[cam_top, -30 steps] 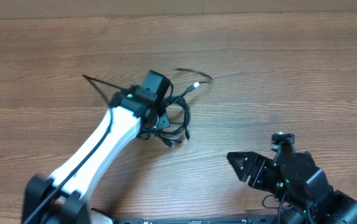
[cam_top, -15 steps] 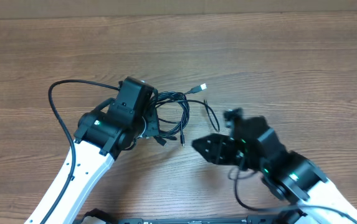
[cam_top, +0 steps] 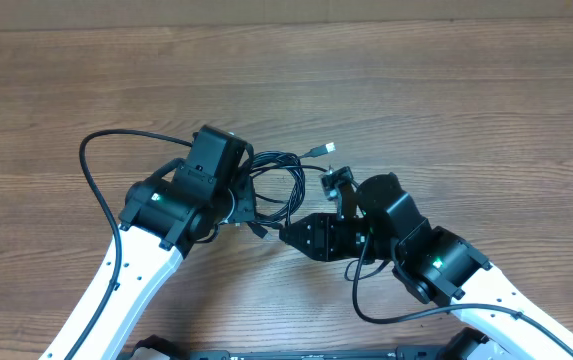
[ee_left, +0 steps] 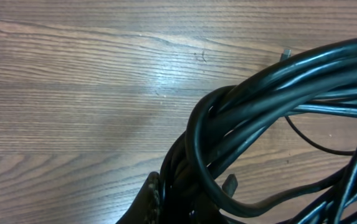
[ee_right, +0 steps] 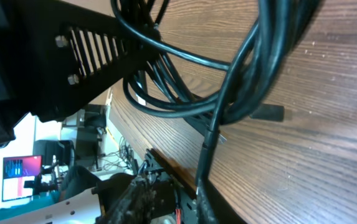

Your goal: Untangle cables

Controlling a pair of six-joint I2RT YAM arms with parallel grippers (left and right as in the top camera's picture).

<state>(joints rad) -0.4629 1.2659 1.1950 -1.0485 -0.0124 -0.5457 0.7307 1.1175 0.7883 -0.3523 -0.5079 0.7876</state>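
Swung in from the near right, the right gripper (cam_top: 291,234), its grip unclear, reaches the cables (cam_top: 271,156) that the left gripper (cam_top: 251,207) clamps, ready for separating.

Wood-grain table (cam_top: 446,90); beyond edge, dim room, glowing screen (ee_right: 21,169).

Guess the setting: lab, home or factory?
Probably a robotics lab bench: wood-grain table, left arm and right arm at tangled black cables, and, in the right wrist view, a lit monitor and loose wiring beyond the table's edge.
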